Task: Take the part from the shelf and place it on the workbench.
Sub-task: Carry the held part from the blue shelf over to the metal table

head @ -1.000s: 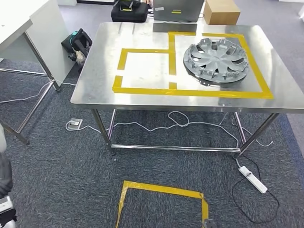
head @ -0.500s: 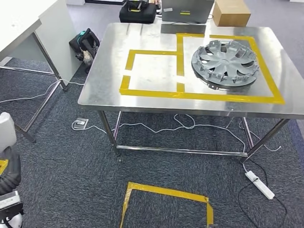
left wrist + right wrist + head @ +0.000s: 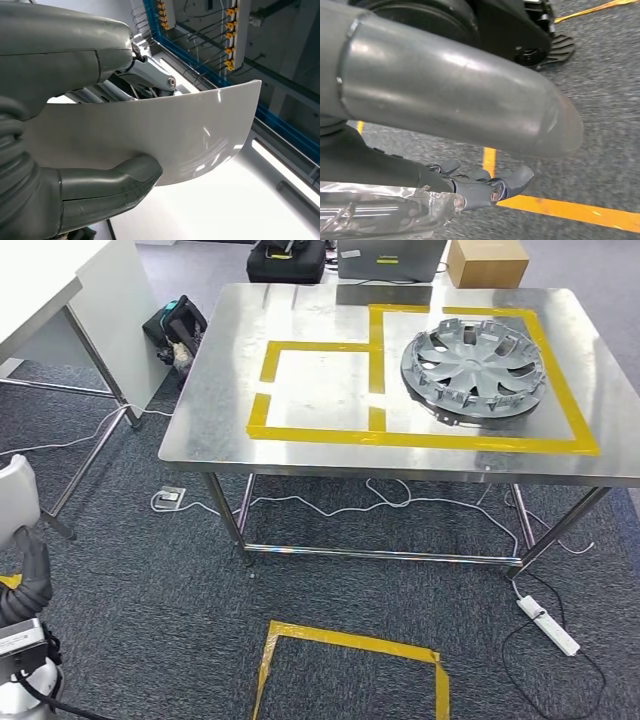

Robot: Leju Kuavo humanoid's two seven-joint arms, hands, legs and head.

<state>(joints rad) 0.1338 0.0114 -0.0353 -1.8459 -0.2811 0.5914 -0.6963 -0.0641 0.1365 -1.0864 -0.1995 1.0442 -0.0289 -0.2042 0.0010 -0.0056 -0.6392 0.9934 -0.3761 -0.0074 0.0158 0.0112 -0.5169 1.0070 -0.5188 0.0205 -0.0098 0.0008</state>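
The part is a glossy white curved panel [image 3: 181, 135]; my left hand [image 3: 68, 150] grips it, thumb under one face and fingers over the other. In the head view the panel's white edge [image 3: 16, 502] and the left hand [image 3: 30, 575] show at the lower left, well short of the steel workbench [image 3: 226, 410]. The workbench carries two yellow-taped rectangles; the smaller one [image 3: 321, 390] is bare. My right hand [image 3: 444, 100] hangs over the carpet with its fingers [image 3: 482, 186] stretched out and nothing in them.
A grey hubcap [image 3: 474, 365] lies in the larger taped rectangle. A yellow tape square [image 3: 347, 645] marks the carpet before the bench. A white table [image 3: 45, 290] stands at left. Cables and a power strip [image 3: 549, 625] lie under the bench; bags [image 3: 175, 325] and a cardboard box [image 3: 487, 260] sit behind.
The camera has shifted, so the workbench sits further right in the picture. My left arm with the white panel has risen into view at the lower left.
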